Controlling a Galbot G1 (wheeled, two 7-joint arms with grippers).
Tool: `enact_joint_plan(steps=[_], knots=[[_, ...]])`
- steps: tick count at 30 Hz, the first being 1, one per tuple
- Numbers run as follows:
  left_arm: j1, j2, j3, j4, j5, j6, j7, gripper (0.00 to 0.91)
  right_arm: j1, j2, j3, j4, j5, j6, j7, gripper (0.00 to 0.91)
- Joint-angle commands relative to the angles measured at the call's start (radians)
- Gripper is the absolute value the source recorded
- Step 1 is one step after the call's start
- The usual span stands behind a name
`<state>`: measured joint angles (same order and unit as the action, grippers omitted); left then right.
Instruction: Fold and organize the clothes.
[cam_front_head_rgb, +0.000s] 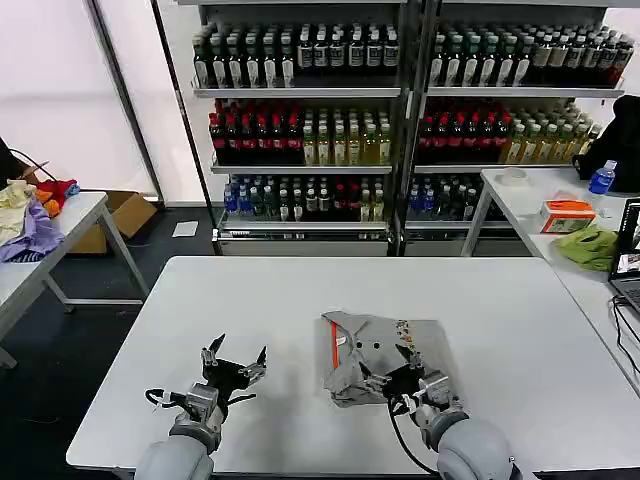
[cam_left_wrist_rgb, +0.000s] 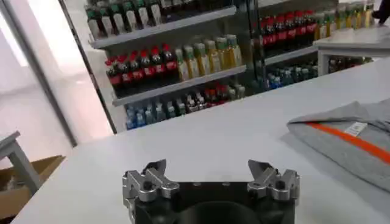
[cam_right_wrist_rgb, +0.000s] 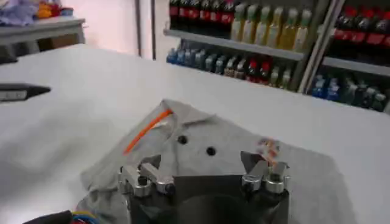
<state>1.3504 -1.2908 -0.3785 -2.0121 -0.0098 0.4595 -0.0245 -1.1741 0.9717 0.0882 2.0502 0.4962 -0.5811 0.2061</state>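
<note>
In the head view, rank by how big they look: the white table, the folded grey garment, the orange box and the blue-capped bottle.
1. White table
2. Folded grey garment
3. Orange box
4. Blue-capped bottle

The box and bottle sit farther from the camera, so their true size against the garment is unsure.

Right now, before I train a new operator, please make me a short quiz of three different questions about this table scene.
1. True or false: the left gripper holds the grey garment.
2. Which colour is the stripe on the folded garment? A) blue B) red-orange C) green
3. Fill in: the right gripper is over the garment's ______ edge, the one closest to the robot.

Key
1. False. It is open over the bare white table, to the left of the garment.
2. B
3. near
</note>
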Motion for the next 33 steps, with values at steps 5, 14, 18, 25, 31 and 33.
enact_joint_plan(steps=[5,14,18,25,31,33], knots=[[0.017,0.001,-0.006,-0.005,0.000,0.000,0.001,0.907,0.046,-0.011,-0.093,-0.087,-0.008,0.001,-0.014,0.907],[0.015,0.005,-0.006,-0.002,-0.003,-0.001,0.001,0.907,0.014,-0.015,-0.039,-0.020,0.015,0.001,-0.006,0.907],[0.014,0.000,-0.014,-0.007,-0.022,-0.022,-0.012,0.907,-0.011,-0.017,0.118,0.093,0.009,0.002,-0.031,0.907],[-0.016,-0.041,-0.042,-0.039,-0.165,-0.134,-0.062,0.907,-0.069,-0.030,0.414,0.189,-0.027,0.007,-0.004,0.907],[0.001,-0.047,-0.068,-0.076,-0.192,-0.167,-0.061,0.907,-0.129,-0.004,0.536,0.136,0.034,0.007,0.106,0.907],[0.000,-0.053,-0.072,-0.079,-0.224,-0.183,-0.087,0.907,-0.140,0.017,0.550,0.119,0.030,0.020,0.125,0.907]])
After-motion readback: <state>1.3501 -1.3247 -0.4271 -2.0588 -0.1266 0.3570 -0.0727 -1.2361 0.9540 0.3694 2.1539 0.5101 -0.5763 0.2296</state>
